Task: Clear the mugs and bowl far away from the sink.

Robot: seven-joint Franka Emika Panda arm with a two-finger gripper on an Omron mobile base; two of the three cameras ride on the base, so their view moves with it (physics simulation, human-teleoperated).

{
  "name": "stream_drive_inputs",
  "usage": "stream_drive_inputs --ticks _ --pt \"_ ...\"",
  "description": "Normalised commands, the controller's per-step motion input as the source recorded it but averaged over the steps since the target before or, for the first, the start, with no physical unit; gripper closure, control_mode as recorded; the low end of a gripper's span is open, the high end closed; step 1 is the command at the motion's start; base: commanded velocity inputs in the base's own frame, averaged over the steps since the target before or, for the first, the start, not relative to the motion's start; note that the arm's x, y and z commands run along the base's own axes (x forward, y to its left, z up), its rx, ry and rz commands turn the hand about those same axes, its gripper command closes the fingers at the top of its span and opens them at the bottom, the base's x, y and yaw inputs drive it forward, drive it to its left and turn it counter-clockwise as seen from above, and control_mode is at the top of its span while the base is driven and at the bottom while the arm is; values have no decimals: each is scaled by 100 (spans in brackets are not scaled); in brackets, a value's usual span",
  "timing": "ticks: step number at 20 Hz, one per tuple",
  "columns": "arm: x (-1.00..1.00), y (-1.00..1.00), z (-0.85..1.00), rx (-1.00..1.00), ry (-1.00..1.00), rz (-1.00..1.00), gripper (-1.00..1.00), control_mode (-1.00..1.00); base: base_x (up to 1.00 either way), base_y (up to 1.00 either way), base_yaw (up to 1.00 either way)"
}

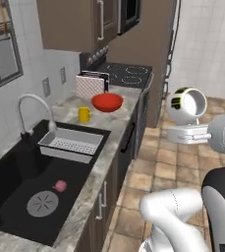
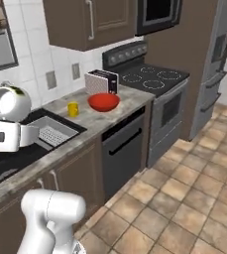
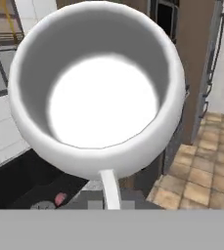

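My gripper is shut on the handle of the white mug, holding it in the air out in front of the counter, above the tiled floor. The mug lies on its side with a dark-and-yellow mark on its rim side. In the hand view its open mouth faces the camera and its handle runs down between my fingers. The yellow mug stands on the counter beside the red bowl. The black sink is at the left.
A chrome tap and a grey perforated tray sit at the sink, with a small pink thing in the basin. A toaster stands behind the bowl, then the stove and a tall fridge.
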Motion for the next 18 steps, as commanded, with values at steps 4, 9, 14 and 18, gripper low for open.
stream_drive_inputs --ticks 4,9,14,18 --pt "0 0 0 0 0 0 100 100 0 0 -99" --pt "0 0 0 0 0 0 100 100 0 -1 -84" --pt "0 0 0 0 0 0 100 100 0 -3 -98" --pt "0 0 0 0 0 0 100 100 0 0 -100"
